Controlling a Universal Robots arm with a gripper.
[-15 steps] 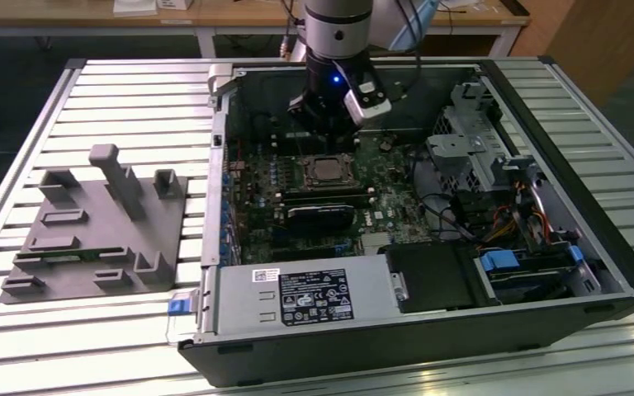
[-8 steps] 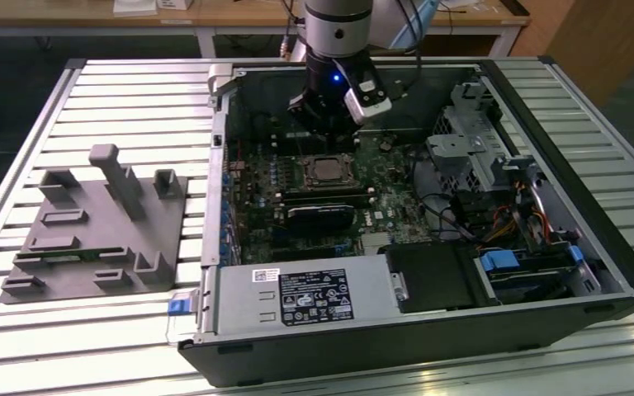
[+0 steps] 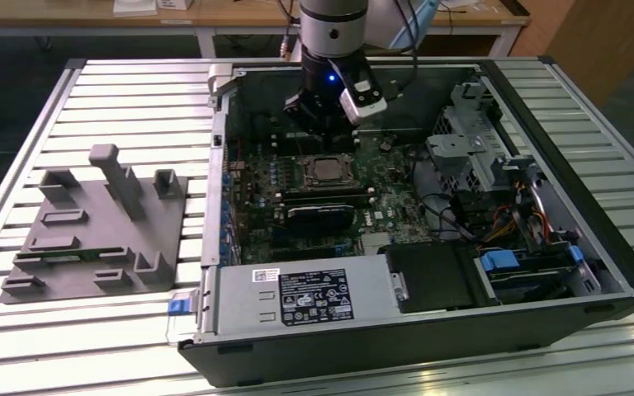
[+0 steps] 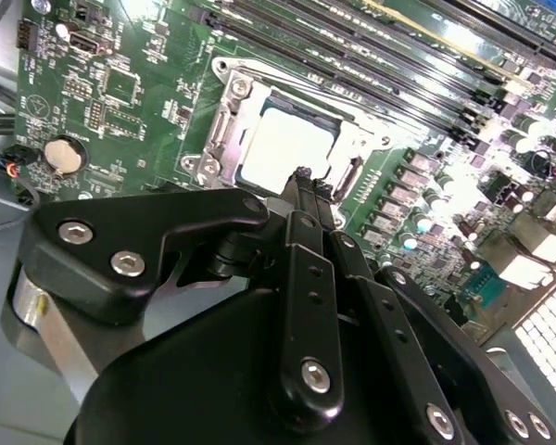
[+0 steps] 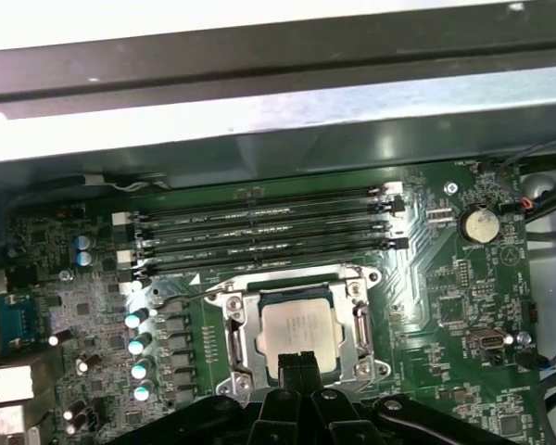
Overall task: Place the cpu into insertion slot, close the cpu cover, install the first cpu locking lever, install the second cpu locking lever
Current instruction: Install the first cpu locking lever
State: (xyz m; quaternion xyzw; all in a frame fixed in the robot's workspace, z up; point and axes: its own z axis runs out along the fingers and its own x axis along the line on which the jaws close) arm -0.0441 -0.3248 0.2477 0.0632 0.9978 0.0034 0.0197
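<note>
Hovering at twelve o'clock of the insertion slot (image 3: 304, 171) in the exterior view, the gripper (image 3: 319, 140), fingers together, could gouge the cpu (image 3: 326, 170) if lowered askew.

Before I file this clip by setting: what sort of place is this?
Likely a robotics lab: an open black desktop computer case on a slatted aluminium table, pale wooden workbenches behind.

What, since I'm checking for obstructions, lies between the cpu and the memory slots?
The cpu cover's silver edge and the insertion slot's metal rim, in the first wrist view.
</note>
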